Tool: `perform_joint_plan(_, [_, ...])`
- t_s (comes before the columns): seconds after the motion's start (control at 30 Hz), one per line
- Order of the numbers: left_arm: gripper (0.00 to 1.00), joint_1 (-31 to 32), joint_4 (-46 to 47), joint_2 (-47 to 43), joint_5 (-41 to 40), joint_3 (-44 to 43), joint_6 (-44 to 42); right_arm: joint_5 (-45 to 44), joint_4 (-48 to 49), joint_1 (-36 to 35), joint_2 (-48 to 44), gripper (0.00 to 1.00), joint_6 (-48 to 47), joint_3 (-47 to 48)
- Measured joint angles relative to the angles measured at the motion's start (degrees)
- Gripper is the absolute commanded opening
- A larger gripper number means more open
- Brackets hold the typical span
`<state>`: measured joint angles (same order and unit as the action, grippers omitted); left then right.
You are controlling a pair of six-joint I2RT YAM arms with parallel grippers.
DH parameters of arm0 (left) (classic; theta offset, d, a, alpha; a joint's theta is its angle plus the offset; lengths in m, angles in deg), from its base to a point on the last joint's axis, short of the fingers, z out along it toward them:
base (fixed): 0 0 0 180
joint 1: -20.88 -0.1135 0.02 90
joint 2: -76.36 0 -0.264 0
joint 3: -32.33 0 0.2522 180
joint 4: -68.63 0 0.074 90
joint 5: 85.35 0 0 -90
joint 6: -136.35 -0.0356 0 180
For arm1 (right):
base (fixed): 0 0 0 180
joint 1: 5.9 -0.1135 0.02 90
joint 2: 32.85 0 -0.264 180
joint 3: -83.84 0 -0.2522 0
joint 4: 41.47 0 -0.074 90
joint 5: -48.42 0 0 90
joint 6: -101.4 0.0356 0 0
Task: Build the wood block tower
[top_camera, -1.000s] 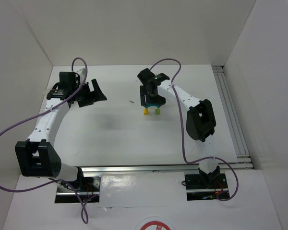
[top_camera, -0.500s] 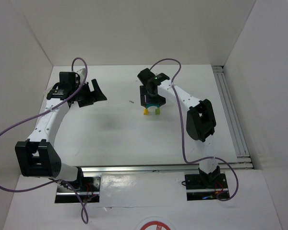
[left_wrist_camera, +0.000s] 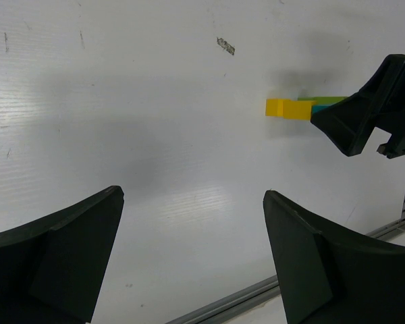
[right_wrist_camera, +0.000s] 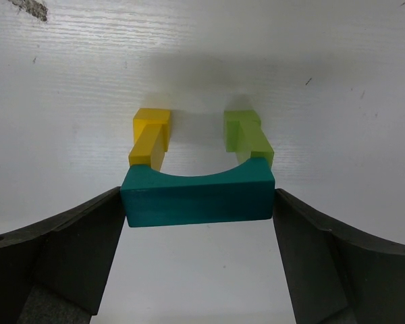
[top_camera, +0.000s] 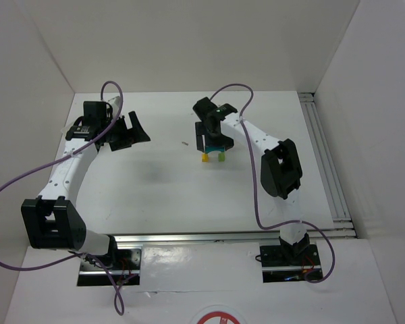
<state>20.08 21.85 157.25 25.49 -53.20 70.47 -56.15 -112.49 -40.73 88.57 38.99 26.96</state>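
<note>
**Bright, flat light, soft shadows**

I get even white light in all three views, with no glare. On the table (left_wrist_camera: pixel 155 81), a broad faint shadow smudges the left wrist frame's middle left. Right wrist view: the teal arch (right_wrist_camera: pixel 197 198) is crisp, with soft shadows at upper centre.

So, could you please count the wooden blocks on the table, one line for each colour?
yellow blocks: 2
light green blocks: 2
teal arch: 1
Total: 5
</note>
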Motion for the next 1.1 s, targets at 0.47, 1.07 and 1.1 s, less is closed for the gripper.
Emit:
perform_joint_plan(0.47, [0.97,0.0,0.0,0.0,0.0,0.0,0.0,-0.6,-0.9,-0.2,0.0,0.99,-0.5,5.5])
perform_joint_plan(1.07, [0.97,0.6,-1.7,0.5,-3.8,-1.2,-0.2,-25.9,0.4,0.6,-19.0,0.99,1.2,-2.7])
perform_joint_plan(1.1, [0.97,0.6,-2.1,0.3,-4.2,-1.6,-0.3,-26.6,0.4,1.0,-21.3,0.99,1.4,-5.0])
